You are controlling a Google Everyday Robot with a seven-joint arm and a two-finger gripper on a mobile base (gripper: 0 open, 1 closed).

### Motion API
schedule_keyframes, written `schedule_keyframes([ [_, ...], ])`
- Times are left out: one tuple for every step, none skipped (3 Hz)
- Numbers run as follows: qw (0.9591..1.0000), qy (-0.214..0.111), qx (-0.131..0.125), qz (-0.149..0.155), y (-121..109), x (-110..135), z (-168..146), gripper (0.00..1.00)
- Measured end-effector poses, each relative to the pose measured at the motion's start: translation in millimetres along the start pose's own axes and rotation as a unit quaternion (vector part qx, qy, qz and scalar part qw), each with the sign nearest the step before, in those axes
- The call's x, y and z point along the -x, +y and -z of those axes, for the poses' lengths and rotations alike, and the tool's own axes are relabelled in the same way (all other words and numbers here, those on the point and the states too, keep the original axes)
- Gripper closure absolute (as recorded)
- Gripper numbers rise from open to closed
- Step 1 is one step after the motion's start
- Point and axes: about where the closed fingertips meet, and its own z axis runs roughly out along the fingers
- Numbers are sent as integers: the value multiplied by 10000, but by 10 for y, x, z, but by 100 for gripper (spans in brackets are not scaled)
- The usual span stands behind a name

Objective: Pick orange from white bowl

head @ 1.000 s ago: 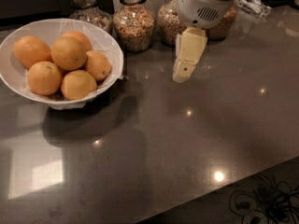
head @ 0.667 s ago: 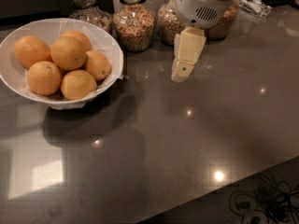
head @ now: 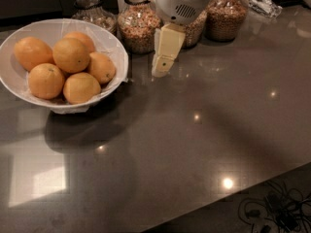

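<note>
**Gripper moving toward the bowl, oranges all inside**

Got a bowl (head: 48, 28) sitting upper left on the dark, shiny counter (head: 194, 159), lined with crinkly white paper. Counting six oranges (head: 71, 55) piled in there, packed up against each other, every one inside the rim. Worth noting a more oval, pointy one on the right side of the pile.

Spotted the gripper (head: 160, 71) upper middle of the frame, just right of the bowl's rim and not touching it. Pointing down at the counter, tip over bare surface, clear of the oranges. Open or closed? It's open.

Behind it, along the top edge, seeing a row of glass jars (head: 138, 28) full of grains. Also a tangle of cables (head: 274, 212) in the lower right corner, past the counter edge.
</note>
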Motion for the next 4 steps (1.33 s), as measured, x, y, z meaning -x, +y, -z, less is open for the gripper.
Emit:
schedule_keyframes([
  [9974, -597, 185, 355, -94, 479, -175, 0],
  [9906, -1096, 628, 529, -29, 870, -380, 0],
  [9849, -1310, 937, 642, 19, 1109, -498, 0],
  [9848, -1311, 937, 643, 19, 1109, -498, 0],
])
